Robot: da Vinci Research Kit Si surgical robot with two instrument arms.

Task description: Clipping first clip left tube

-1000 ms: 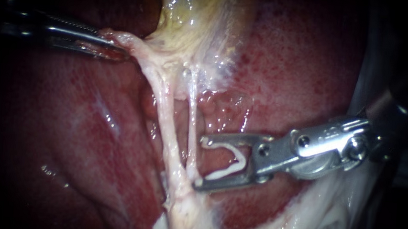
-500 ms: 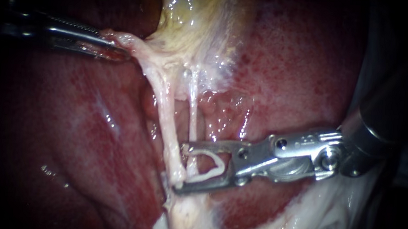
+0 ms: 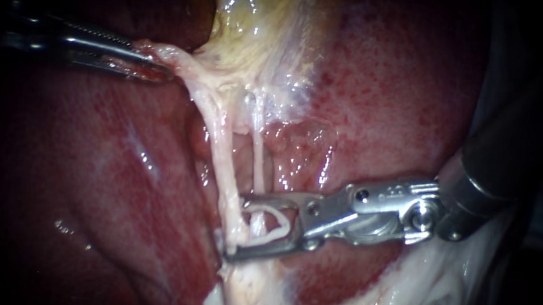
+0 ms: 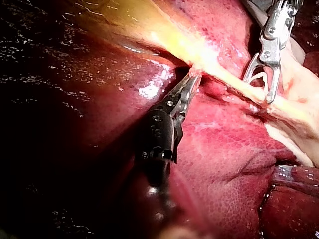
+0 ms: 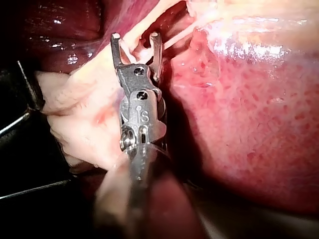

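The left instrument [image 3: 159, 68] comes in high across the dark liver [image 3: 403, 98], and its jaws are clamped on a fold of pale tissue just below the yellowish gallbladder [image 3: 261, 30], drawing it sideways. Two pale strands run down from that fold. The left tube [image 3: 220, 149] is the thicker one and the right tube [image 3: 257, 151] is thin, with a narrow gap between them. The right instrument [image 3: 234, 226] reaches in across both. Its jaws stand wide apart and carry a white clip [image 3: 287, 220], one leg against each jaw, with the clip unclosed. The right tube passes between the jaws, inside the clip's mouth. The left tube crosses at the very jaw tips, and I cannot tell whether it sits fully inside them.
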